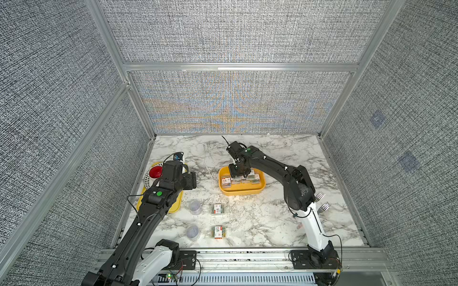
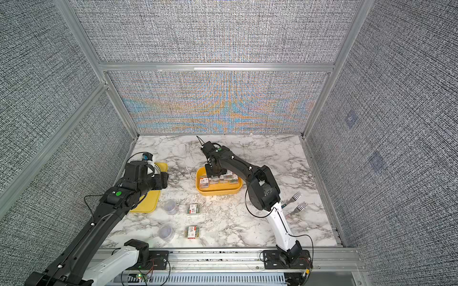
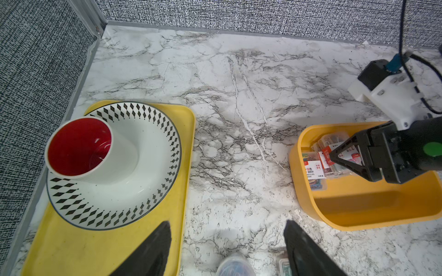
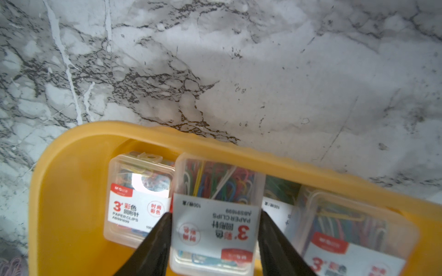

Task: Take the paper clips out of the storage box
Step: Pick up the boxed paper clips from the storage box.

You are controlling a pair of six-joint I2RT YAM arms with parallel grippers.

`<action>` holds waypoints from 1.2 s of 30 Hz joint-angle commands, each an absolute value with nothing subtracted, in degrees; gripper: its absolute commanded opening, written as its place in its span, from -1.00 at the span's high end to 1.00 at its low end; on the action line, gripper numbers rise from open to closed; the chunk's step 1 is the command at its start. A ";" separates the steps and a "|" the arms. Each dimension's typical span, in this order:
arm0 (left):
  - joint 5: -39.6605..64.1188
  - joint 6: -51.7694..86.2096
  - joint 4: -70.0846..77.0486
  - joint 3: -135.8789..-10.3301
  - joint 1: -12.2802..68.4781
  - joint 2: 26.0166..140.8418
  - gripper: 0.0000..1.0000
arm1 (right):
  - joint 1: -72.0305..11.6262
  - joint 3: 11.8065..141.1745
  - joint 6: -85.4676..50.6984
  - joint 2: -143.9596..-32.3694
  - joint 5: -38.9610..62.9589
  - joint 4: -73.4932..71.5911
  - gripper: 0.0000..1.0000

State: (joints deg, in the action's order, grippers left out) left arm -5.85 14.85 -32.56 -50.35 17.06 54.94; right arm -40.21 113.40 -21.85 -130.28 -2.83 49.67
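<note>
The yellow storage box (image 1: 241, 191) (image 2: 218, 192) stands mid-table with several clear paper clip cases (image 1: 247, 178) inside. My right gripper (image 4: 215, 213) reaches down into it (image 1: 238, 172). Its fingers are at both sides of one labelled paper clip case (image 4: 216, 229), still inside the box walls (image 4: 71, 191). Outside the box, two cases (image 1: 217, 209) (image 1: 218, 232) and two round clear tubs (image 1: 195, 207) (image 1: 192, 232) lie on the marble. My left gripper (image 3: 227, 222) (image 1: 192, 180) hangs open and empty over the table beside the flat tray.
A flat yellow tray (image 1: 173, 205) (image 3: 95, 246) at the left carries a patterned plate (image 3: 143, 191) and a red-lined cup (image 3: 79, 148). Two forks (image 1: 322, 200) lie to the right of the right arm. Enclosure walls close in the back and both sides.
</note>
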 commanded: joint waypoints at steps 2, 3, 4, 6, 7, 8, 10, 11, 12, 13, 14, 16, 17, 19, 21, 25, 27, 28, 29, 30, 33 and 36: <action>-5.55 14.26 -31.47 -50.89 16.96 54.67 -0.54 | -40.10 113.93 -21.36 -130.67 -3.26 51.04 -0.15; -5.56 14.29 -31.48 -50.89 16.96 54.63 -0.54 | -40.10 114.07 -21.27 -130.75 -3.30 51.20 -0.15; -5.58 14.31 -31.47 -50.89 16.97 54.62 -0.54 | -40.09 114.14 -21.18 -130.87 -3.33 51.32 -0.16; -5.41 14.35 -31.46 -50.89 16.88 54.68 -0.55 | -40.13 114.15 -21.10 -130.86 -3.34 51.31 -0.19; -5.34 14.33 -31.46 -50.89 16.88 54.76 -0.55 | -40.10 114.25 -21.09 -130.95 -3.43 51.39 -0.19; -5.28 14.29 -31.46 -50.89 16.88 54.76 -0.55 | -40.09 114.38 -21.09 -130.91 -3.47 51.33 -0.19; -5.05 14.27 -31.51 -50.89 16.88 54.82 -0.54 | -40.08 114.64 -21.01 -131.15 -3.50 51.49 -0.19; -4.93 14.32 -31.53 -50.89 16.92 54.80 -0.54 | -40.13 114.85 -20.92 -131.30 -3.52 51.61 -0.19; -4.86 14.31 -31.47 -50.89 16.88 54.80 -0.54 | -40.08 115.04 -20.79 -131.39 -3.54 51.83 -0.19; -4.86 14.32 -31.45 -50.89 16.87 54.83 -0.54 | -40.12 115.29 -20.67 -131.65 -3.60 51.85 -0.18; -4.89 14.30 -31.39 -50.89 16.79 54.79 -0.54 | -40.10 115.50 -20.55 -131.76 -3.60 52.12 -0.18; -4.97 14.24 -31.38 -50.89 16.79 54.71 -0.54 | -40.25 116.07 -20.01 -131.85 -3.60 52.63 -0.10; -4.93 14.21 -31.39 -50.89 16.79 54.75 -0.54 | -40.22 116.27 -19.73 -131.73 -3.60 52.80 -0.06; -5.02 14.23 -31.38 -50.89 16.79 54.67 -0.54 | -40.29 117.32 -18.54 -131.08 -3.60 53.70 0.02; -5.01 14.24 -31.39 -50.89 16.78 54.53 -0.54 | -40.47 118.69 -16.74 -129.89 -3.54 55.26 0.09; -5.20 14.15 -31.17 -50.52 16.77 54.01 -0.54 | -41.11 116.77 -9.70 -122.98 -1.40 55.82 0.11; -5.02 14.15 -30.89 -50.23 16.79 53.79 -0.54 | -41.79 114.70 -4.79 -118.55 -0.56 55.76 0.11; -4.99 14.14 -30.74 -50.21 16.79 53.70 -0.54 | -42.20 113.48 -1.78 -115.92 -0.53 55.81 0.10; -4.93 14.15 -30.84 -50.23 16.79 53.64 -0.54 | -42.66 112.14 1.04 -113.53 -0.59 55.56 0.10; -5.10 14.15 -30.93 -50.34 16.79 53.61 -0.54 | -43.27 110.03 5.36 -110.49 -0.52 55.15 0.09; -5.75 13.99 -31.81 -50.49 16.78 52.95 -0.54 | -44.77 101.61 18.79 -101.25 0.46 52.45 0.09; -6.71 13.47 -32.64 -50.20 16.74 51.60 -0.54 | -45.34 94.54 31.20 -93.32 3.31 51.00 0.08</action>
State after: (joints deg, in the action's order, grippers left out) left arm -5.72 14.39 -32.47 -50.35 16.84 52.38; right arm -45.17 98.24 14.79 -97.30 1.13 52.95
